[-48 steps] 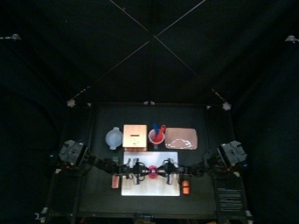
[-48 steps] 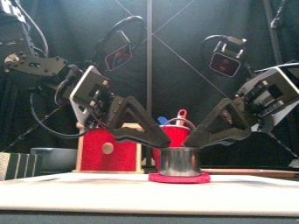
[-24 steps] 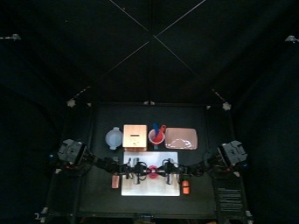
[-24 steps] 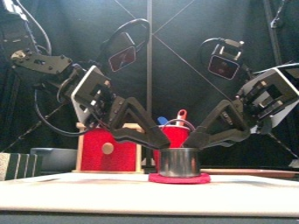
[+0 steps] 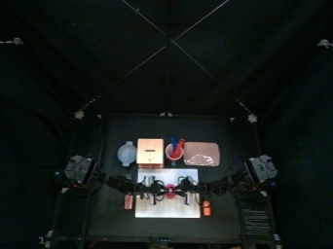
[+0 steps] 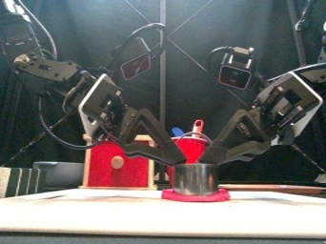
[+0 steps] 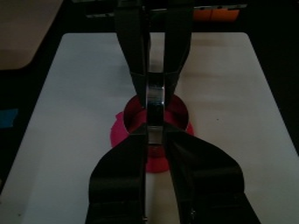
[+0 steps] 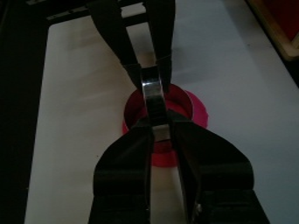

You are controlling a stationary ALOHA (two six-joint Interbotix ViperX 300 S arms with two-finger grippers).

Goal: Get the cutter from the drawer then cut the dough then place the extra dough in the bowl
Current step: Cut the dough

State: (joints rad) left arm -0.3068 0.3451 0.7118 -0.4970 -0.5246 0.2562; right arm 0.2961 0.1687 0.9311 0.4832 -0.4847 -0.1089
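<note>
The right arm's wrist has been shifted slightly inward. The cutter [image 6: 195, 177] is stood on the red dough [image 6: 195, 194] on the white board [image 5: 156, 210] near the bench's [image 5: 111, 229] front edge. The jaws of the left gripper [image 6: 177, 164] and the right gripper [image 6: 213, 164] are clamped on its rim.

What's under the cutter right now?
The red dough disc lies under the cutter, on the white cutting board; its edge shows on both sides. Any cut line is hidden by the cutter wall, the left gripper and the right gripper.

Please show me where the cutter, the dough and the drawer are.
cutter [image 6: 193, 178], front view, on its metal side wall.
dough [image 6: 211, 195], front view, on its front edge.
drawer [image 6: 102, 173], front view, on its red front.
</note>
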